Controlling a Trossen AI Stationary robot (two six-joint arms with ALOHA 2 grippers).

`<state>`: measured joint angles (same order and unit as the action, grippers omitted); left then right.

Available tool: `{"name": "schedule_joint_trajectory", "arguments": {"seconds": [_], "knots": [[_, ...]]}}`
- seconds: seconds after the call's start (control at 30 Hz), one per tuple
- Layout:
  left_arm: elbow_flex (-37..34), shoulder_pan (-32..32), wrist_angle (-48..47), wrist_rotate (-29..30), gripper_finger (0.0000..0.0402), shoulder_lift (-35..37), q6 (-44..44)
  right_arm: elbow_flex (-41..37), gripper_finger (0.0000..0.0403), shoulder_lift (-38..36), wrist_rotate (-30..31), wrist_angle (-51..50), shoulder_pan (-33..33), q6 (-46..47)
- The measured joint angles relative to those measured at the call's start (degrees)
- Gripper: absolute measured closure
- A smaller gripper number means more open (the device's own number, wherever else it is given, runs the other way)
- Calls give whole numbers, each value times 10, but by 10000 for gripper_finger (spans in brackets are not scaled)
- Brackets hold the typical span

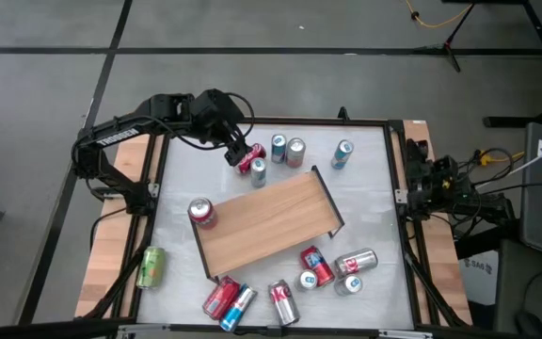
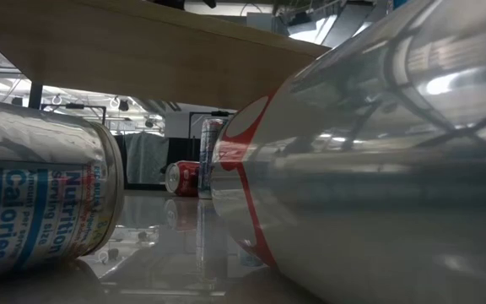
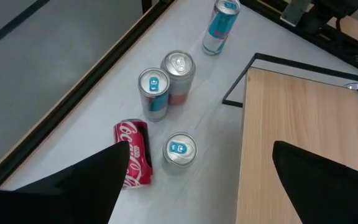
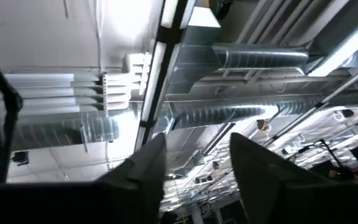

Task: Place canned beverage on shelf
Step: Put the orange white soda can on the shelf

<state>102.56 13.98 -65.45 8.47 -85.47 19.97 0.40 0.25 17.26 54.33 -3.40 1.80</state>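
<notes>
Coca-Cola can lies on its side on the desk, just beside the shelf; your left gripper hovers above it, jaws wide. Closing carelessly could roll it or topple the upright silver-blue can beside it. Low view reads "Nutrition", "Calories". Right gripper is in motion off-desk, jaws parted.

Grey floor; ceiling ducts overhead

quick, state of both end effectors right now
left end effector: open, holding nothing, above the lying red can beside the shelf.
right end effector: open, empty, in motion off the table's right edge.
</notes>
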Motion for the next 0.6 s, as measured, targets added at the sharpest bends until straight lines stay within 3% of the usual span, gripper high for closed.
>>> {"name": "schedule_joint_trajectory", "arguments": {"seconds": [0.17,0.3,0.43,0.6], "knots": [[0,0,0,0,15,0,10,3,119,0,60,-5,0,42],[0,0,0,0,15,0,10,28,59,0,83,-62,0,68],[0,0,0,0,15,0,10,90,34,16,83,-187,0,69],[0,0,0,0,15,0,10,203,39,92,83,-359,0,69]]}}
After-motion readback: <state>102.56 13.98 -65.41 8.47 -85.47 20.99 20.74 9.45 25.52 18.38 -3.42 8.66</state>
